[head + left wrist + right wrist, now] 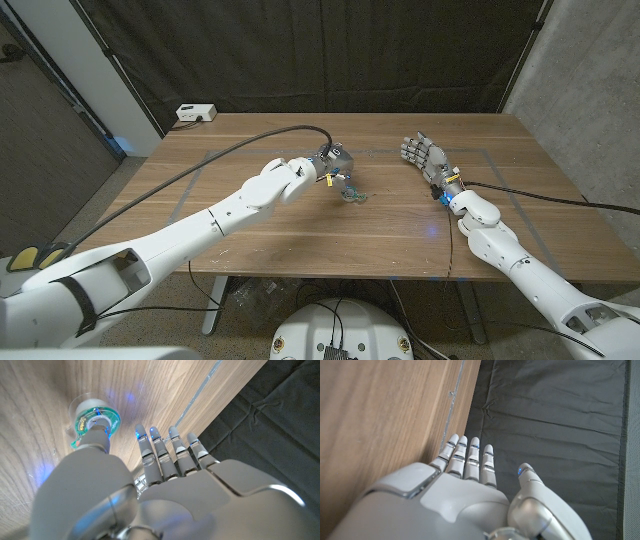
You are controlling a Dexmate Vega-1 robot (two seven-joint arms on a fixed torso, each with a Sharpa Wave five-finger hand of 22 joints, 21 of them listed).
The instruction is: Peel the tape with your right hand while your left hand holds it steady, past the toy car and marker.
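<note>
A small roll of clear tape (352, 195) with a green core lies on the wooden table (300, 235) near its middle. My left hand (335, 160) hovers just behind it with its fingers stretched out straight. In the left wrist view the thumb (95, 440) points down onto the core of the tape roll (82, 406); whether it presses on it I cannot tell. My right hand (425, 155) stands apart to the right of the roll with its fingers spread and pointing forward, and it holds nothing. From the right wrist, the right hand (465, 485) reaches toward the table's far edge.
A white box (195, 113) sits at the table's back left corner. Grey tape lines (195, 185) mark a rectangle on the tabletop. A black cable (250, 145) runs along my left arm. A dark curtain (330, 50) hangs behind the table.
</note>
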